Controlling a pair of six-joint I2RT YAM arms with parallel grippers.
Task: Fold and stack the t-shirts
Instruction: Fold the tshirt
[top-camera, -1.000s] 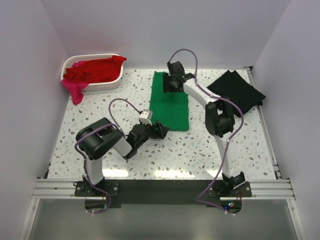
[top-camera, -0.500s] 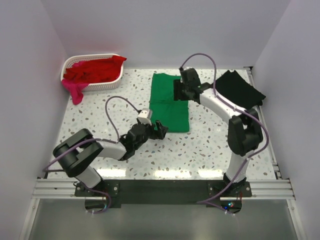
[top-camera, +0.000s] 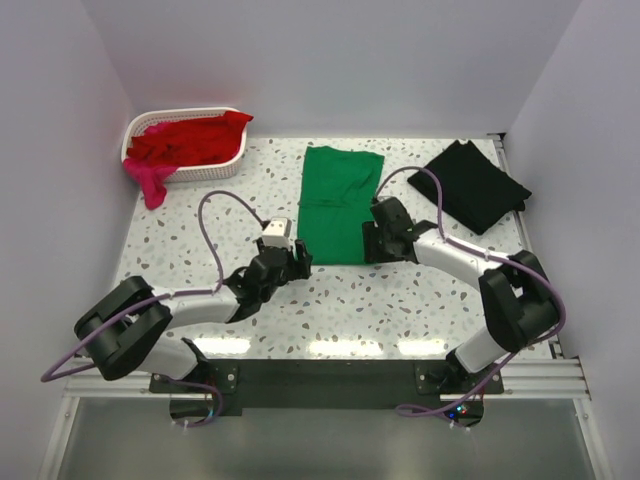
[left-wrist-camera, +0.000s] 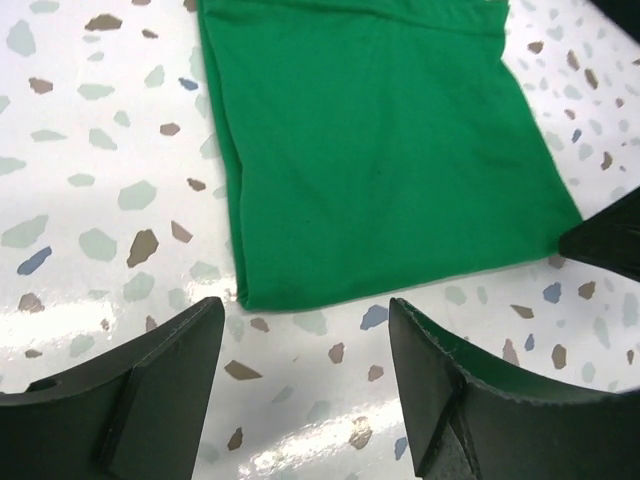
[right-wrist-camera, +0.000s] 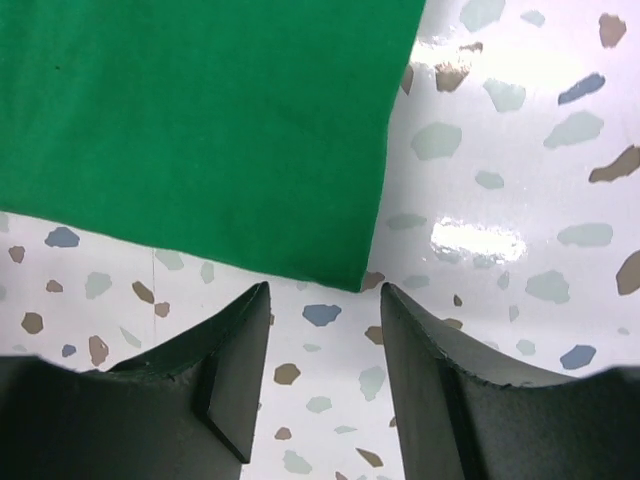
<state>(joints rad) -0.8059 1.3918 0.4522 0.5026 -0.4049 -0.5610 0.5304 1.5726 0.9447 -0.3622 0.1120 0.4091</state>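
Table (top-camera: 200, 225) is white with specks, with pale walls (top-camera: 300, 60) around it. The green shirt (top-camera: 338, 205) lies flat in the middle. The left gripper (left-wrist-camera: 305, 315) and right gripper (right-wrist-camera: 323, 300), fingers spread and empty, sit at its near corners.

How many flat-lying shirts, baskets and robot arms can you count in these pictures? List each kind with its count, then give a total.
Shirts lying flat on the table: 2, the green shirt and the black shirt
Baskets: 1, the white basket
Robot arms: 2, the left arm and the right arm
Total: 5
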